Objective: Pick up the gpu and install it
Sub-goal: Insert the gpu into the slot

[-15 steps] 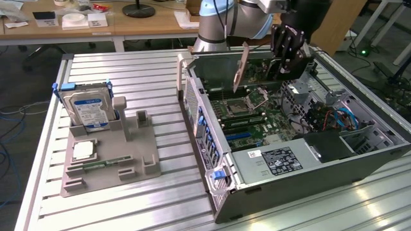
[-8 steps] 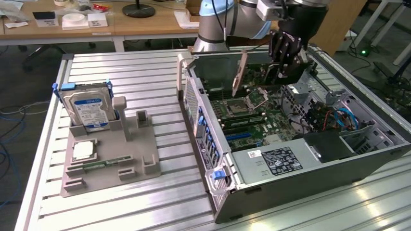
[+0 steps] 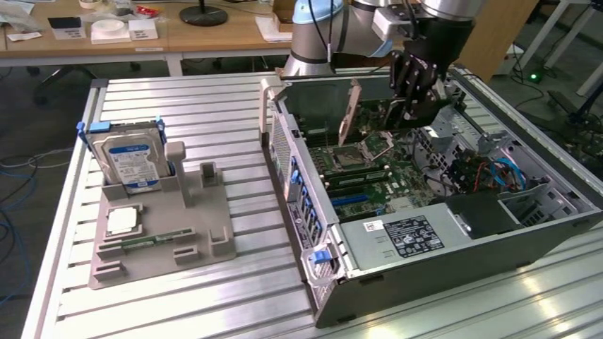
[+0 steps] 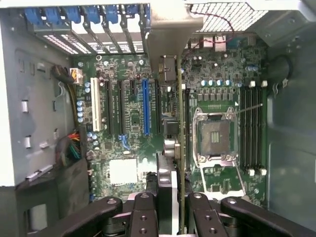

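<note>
over green motherboard (image 4: 131, 133), black gripper (image 4: 170, 210) clamps thin flat gpu (image 4: 169, 94) edge-on

We see our arm (image 3: 428, 21) reaching straight down, gripper (image 3: 411, 113) vertical, its fingers (image 4: 143, 217) clamped on the gpu (image 4: 170, 69).

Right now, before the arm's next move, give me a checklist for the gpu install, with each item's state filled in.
1. Grip: gripper shut on the gpu, card held edge-on: ok.
2. Position: gpu inside the open case, over the motherboard: ok.
3. Blue slot empty: ok.
4. Card edge lined up with a slot: cannot tell. In the wrist view it runs between the blue slot and the CPU socket.
5. Gpu seated in a slot: not yet.
6. Cable bundle apart from the card, at the case wall: ok.
</note>
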